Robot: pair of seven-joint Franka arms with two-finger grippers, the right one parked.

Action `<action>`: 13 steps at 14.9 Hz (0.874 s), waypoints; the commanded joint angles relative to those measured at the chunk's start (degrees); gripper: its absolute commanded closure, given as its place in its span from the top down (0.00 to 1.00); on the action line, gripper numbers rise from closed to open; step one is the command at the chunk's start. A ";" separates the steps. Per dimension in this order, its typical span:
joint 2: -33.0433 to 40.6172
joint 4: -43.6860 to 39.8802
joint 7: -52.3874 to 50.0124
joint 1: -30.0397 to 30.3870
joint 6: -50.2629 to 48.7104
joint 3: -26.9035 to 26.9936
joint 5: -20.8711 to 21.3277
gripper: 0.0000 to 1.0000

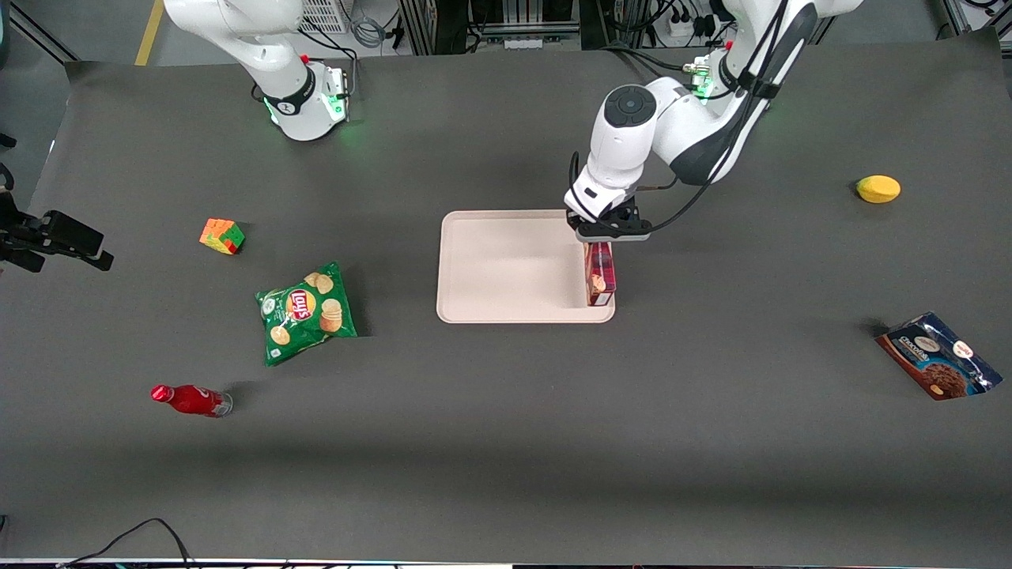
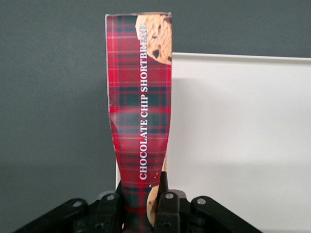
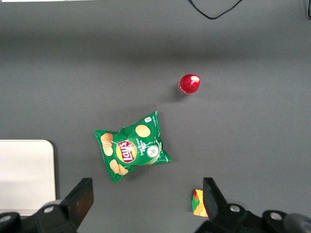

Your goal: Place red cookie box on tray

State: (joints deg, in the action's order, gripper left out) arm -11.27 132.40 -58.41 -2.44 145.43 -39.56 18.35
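1. Front view, sweeping from the parked arm's end of the table and taking the tray (image 1: 506, 265) as my landmark: a Rubik's cube (image 1: 222, 235) lies well apart from the tray, and a red bottle (image 1: 190, 400) stands upright nearer the camera than the cube.
2. Closer to the tray, a green Lay's chip bag (image 1: 307, 311) lies flat, clear of the tray's rim.
3. On the tray, at its edge toward the working arm's end, I see the red cookie box (image 1: 600, 275) hanging lengthwise under the gripper (image 1: 609, 235).
4. From the wrist camera, the fingers (image 2: 166, 206) are pinching one end of the box, and the carton narrows where they squeeze it. The box runs along the tray's edge, partly over it.
5. My read: the carry looks done and the box has reached the tray, but it isn't released. I can't tell whether its low end already rests on the surface.
6. Toward the working arm's end, well apart from the tray, sit a lemon (image 1: 877, 189) and a blue chocolate cookie box (image 1: 938, 356).
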 commanded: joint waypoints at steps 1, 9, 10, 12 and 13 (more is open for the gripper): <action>-4.54 -0.29 -10.47 0.33 2.14 0.01 10.37 0.00; -9.56 -1.43 -13.22 0.24 4.95 1.33 13.12 0.00; -9.91 -1.53 -13.22 0.24 4.95 1.42 13.12 0.09; -10.09 -1.70 -13.22 0.24 5.04 1.85 13.12 0.67; -10.09 -1.79 -13.13 0.24 5.04 1.94 13.12 0.88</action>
State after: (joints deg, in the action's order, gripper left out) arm -20.44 131.76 -69.89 -2.28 149.86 -37.99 29.97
